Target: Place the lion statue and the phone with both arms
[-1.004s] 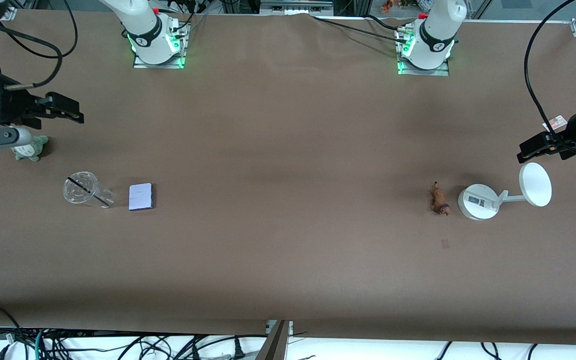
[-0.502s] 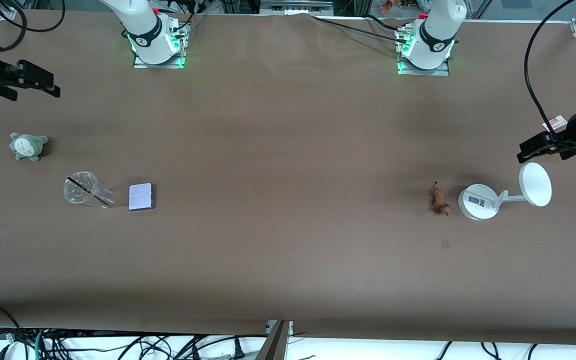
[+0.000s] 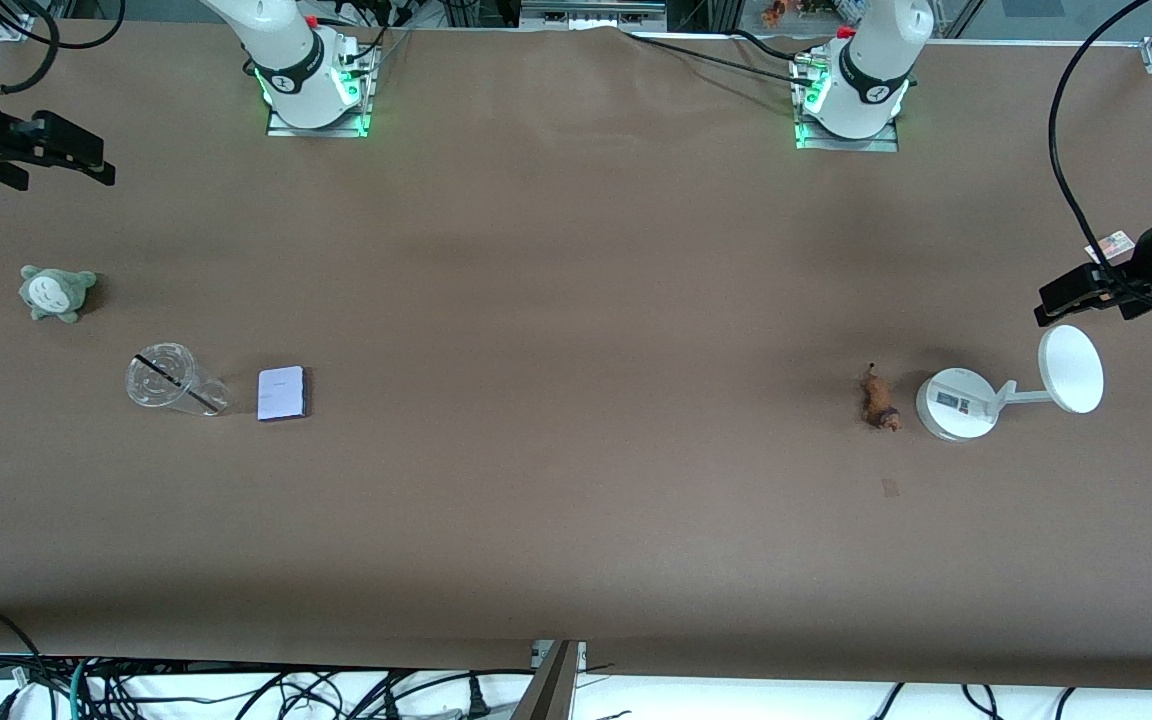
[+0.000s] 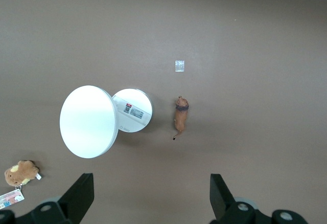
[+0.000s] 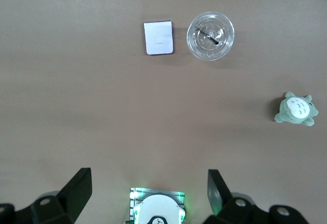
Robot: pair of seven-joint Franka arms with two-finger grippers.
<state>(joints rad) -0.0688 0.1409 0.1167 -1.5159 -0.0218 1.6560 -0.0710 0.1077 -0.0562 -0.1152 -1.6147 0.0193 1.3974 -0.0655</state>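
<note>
Phone [image 3: 282,393] lies beside cup [image 3: 168,379]; lion statue [image 3: 878,400] beside stand [image 3: 956,403].

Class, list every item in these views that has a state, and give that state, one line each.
lion statue: lying on the table, untouched
phone: flat, face up
clear cup: upright
left gripper: jaws open, empty
right gripper: jaws open, empty
</note>
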